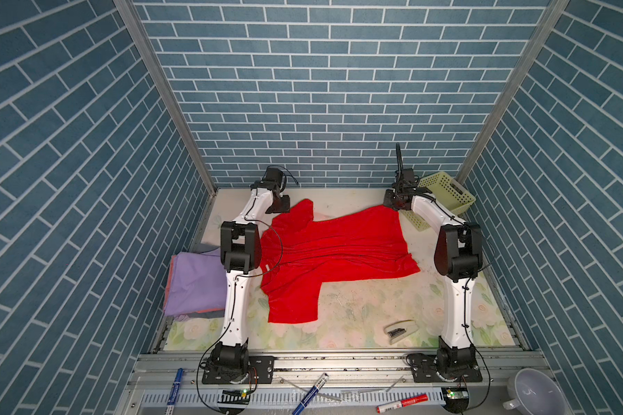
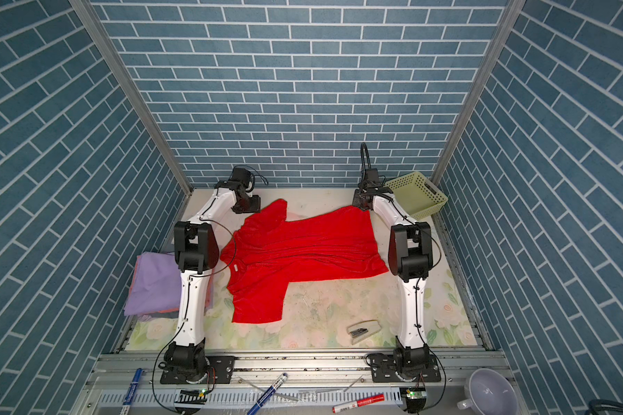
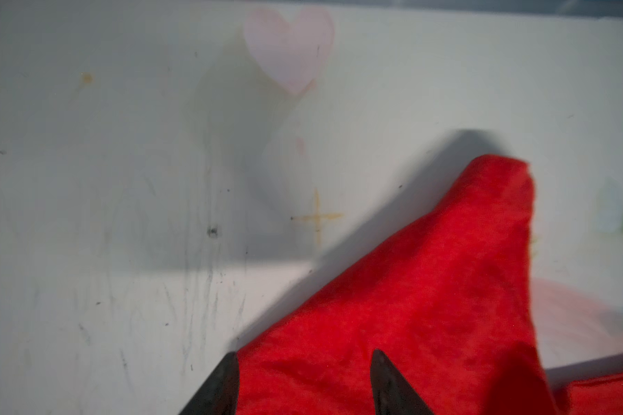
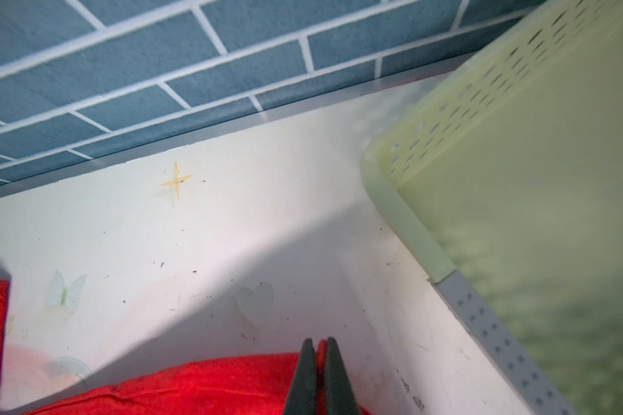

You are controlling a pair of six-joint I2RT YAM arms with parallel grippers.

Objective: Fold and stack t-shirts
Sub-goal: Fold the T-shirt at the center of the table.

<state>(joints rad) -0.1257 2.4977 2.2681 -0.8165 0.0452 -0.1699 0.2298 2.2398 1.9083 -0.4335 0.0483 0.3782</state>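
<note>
Left wrist view: note the left gripper (image 3: 304, 354) spread apart over the far sleeve of the red t-shirt (image 1: 339, 248), gripping nothing, and, in the right wrist view, the right gripper (image 4: 318, 341) pressed together on the far hem corner, just beside the basket (image 4: 410, 230). With the shirt lying wrinkled across the table (image 1: 356, 312) between both arms, close the left on the sleeve edge and draw gently apart to flatten. Keep the hem clear of the basket and the folded lavender stack (image 1: 195, 280).

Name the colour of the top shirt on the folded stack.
Lavender-purple; the top shirt shows best in a top view.
</note>
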